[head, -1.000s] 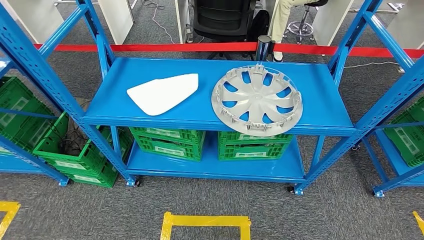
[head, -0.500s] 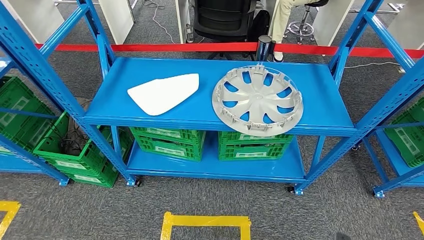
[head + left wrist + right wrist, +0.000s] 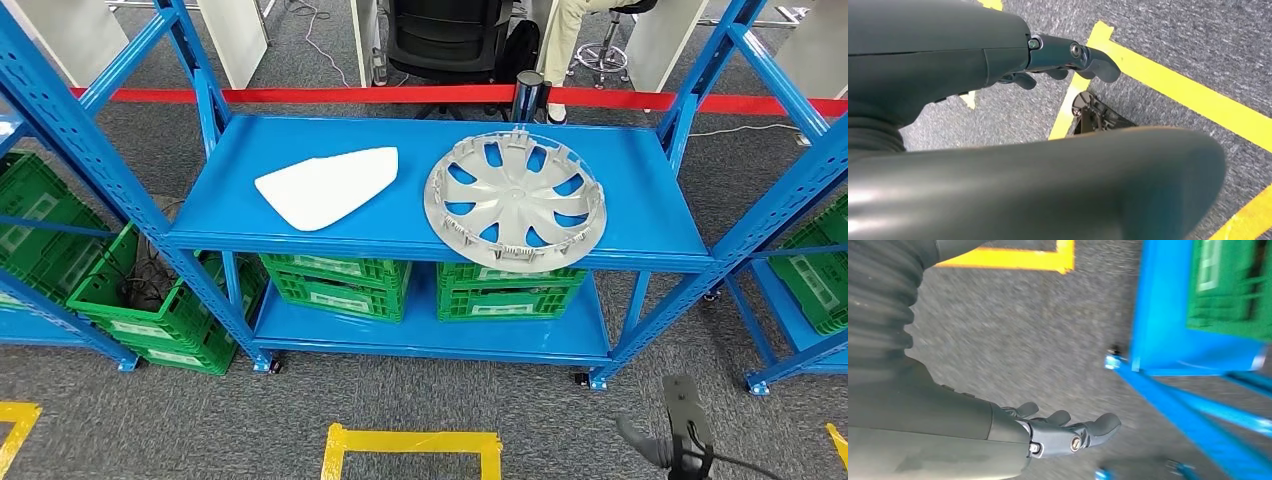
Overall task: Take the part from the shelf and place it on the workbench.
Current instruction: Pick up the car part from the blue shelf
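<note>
On the blue shelf's [image 3: 640,205] top level lie two parts: a silver wheel cover [image 3: 515,197] to the right and a flat white panel [image 3: 327,186] to the left. My right hand [image 3: 680,425] rises at the lower right of the head view, well below and in front of the shelf, fingers apart and holding nothing. In the right wrist view the right hand [image 3: 1068,432] hangs over grey carpet near the shelf's foot. My left hand [image 3: 1068,57] hangs low over the floor with nothing in it, fingers loosely extended.
Green crates [image 3: 340,282] [image 3: 508,290] stand on the shelf's lower level, with more crates at the left [image 3: 150,300] and right [image 3: 815,275]. A red barrier tape [image 3: 300,95] runs behind the shelf. A yellow tape square [image 3: 412,445] marks the carpet in front.
My right hand has come up into the head view at the lower right. The parts on the shelf have not moved.
</note>
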{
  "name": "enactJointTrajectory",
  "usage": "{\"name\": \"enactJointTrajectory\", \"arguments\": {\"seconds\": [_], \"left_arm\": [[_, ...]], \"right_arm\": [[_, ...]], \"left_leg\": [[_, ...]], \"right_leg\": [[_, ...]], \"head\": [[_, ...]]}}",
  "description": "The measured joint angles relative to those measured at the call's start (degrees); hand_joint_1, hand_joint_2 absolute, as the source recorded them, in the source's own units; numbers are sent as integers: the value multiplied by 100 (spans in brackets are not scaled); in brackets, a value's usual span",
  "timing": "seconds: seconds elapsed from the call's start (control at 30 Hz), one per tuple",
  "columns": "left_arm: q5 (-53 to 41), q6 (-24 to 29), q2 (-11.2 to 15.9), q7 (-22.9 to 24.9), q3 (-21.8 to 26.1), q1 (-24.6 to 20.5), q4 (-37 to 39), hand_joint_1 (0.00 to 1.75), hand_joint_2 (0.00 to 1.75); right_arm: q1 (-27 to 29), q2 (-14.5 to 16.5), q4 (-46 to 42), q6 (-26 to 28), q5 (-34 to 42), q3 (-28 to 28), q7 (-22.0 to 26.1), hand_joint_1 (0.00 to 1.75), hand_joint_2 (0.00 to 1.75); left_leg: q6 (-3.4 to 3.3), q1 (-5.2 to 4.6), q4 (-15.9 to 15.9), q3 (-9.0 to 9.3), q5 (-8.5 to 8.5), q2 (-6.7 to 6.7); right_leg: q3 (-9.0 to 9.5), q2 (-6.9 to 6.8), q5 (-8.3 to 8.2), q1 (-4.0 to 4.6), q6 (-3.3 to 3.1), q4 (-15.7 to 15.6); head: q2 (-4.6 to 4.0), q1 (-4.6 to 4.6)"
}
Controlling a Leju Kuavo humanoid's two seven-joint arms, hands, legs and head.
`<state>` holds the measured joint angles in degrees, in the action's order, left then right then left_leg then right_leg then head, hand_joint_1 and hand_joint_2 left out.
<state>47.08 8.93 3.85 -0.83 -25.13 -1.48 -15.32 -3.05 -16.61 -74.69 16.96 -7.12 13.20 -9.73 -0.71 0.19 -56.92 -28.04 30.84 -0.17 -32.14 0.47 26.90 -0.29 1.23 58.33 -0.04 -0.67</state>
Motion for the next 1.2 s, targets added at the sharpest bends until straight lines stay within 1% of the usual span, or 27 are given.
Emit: {"name": "enactJointTrajectory", "arguments": {"seconds": [0.2, 0.53, 0.97, 1.13, 1.2], "left_arm": [[217, -42, 38, -55, -158, -55, 48, 0, 0], [585, -114, 109, -128, -427, -131, 119, 0, 0], [1089, -195, 215, -195, -839, -236, 229, 0, 0], [1291, -179, 267, -197, -998, -262, 269, 0, 0], [1366, -136, 299, -197, -1057, -270, 284, 0, 0]], "right_arm": [[-293, -84, -690, -486, -892, 231, -257, 0, 175], [-859, -218, -1699, -1376, -2325, 805, -706, 0, 175], [-1804, -337, -2735, -2580, -3937, 1931, -1375, 0, 175], [-2121, -410, -3151, -2882, -4617, 2331, -1617, 0, 175], [-2201, -458, -3327, -2946, -4914, 2442, -1705, 0, 175]], "left_leg": [[2, 0, 0, -2, -3, -1], [1, 0, 0, -6, -5, -2], [4, 1, 0, -10, -10, -4], [3, 1, 0, -5, -12, -3], [-9, -11, -27, -18, -11, -4]], "right_leg": [[-1, -1, -2, 0, -2, 0], [-1, -6, -3, 1, -2, 0], [-3, -9, -4, 1, -2, 1], [-5, -8, -4, 2, -2, 1], [-10, -10, -19, -14, 19, -15]], "head": [[0, 1], [0, -3], [0, -2], [0, -1], [0, 5]]}}
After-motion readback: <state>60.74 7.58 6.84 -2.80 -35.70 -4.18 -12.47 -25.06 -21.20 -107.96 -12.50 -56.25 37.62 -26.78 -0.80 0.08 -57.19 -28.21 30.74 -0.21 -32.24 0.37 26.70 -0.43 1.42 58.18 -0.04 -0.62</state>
